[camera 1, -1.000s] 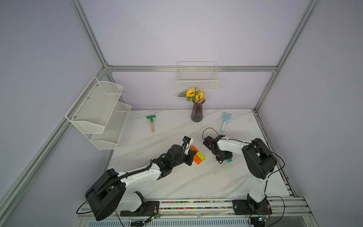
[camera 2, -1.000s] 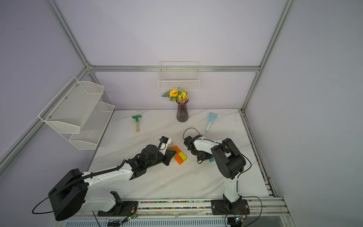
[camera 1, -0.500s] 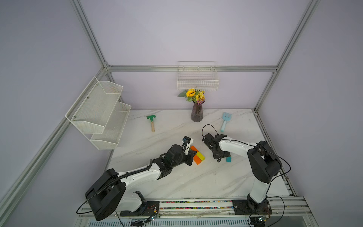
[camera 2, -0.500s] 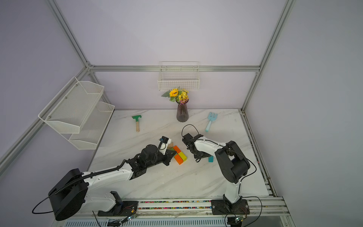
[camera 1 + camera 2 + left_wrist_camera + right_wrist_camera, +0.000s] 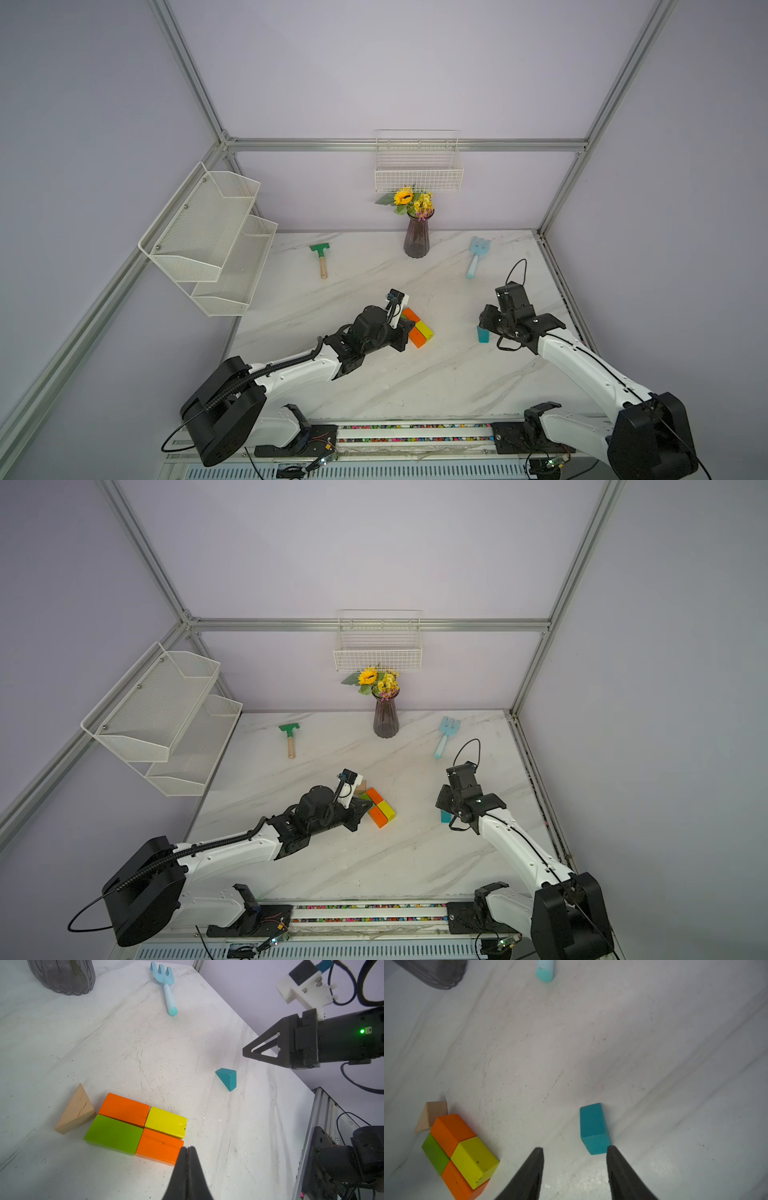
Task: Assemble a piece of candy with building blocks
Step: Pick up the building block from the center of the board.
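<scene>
Right claw (image 5: 575,1148) gapes empty beside the teal wedge (image 5: 593,1126); bare table (image 5: 550,1053) separates wedge from block rectangle (image 5: 124,1109); left claw (image 5: 188,1148) clenched, empty.

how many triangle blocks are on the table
2. The tan triangle lies beside the orange-and-green end of the block rectangle. The teal triangle lies alone, apart from its other end. None seems hidden.

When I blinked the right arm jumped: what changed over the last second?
The right gripper rose and turned, jaws opening wider, nothing held. The teal triangular wooden block, tan triangular block, block rectangle and shut left gripper stayed put.
</scene>
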Robot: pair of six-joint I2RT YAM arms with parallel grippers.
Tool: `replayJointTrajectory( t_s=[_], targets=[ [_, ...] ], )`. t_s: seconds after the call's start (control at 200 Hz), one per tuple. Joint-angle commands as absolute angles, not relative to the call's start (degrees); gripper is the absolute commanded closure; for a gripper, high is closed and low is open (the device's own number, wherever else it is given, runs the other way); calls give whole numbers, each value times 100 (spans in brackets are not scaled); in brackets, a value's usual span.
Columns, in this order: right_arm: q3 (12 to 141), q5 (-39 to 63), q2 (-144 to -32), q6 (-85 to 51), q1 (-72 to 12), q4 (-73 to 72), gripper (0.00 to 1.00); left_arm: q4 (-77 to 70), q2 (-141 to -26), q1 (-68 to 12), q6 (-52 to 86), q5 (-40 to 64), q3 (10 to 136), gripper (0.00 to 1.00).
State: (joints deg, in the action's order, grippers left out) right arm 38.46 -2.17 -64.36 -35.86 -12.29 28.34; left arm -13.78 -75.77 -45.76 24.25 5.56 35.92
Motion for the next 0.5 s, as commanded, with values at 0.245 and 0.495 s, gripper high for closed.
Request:
replayJointTrajectory(
  t_s=[0.245,0.495],
  targets=[
    [3445,1213,-6733,-3631,-711,2362,42,-1542,-7790,-4553,2443,770,3901,100],
    [3628,95,-6719,-3432,-708,2888,42,-1563,-7873,-4557,2481,846,3920,100]
  ],
)
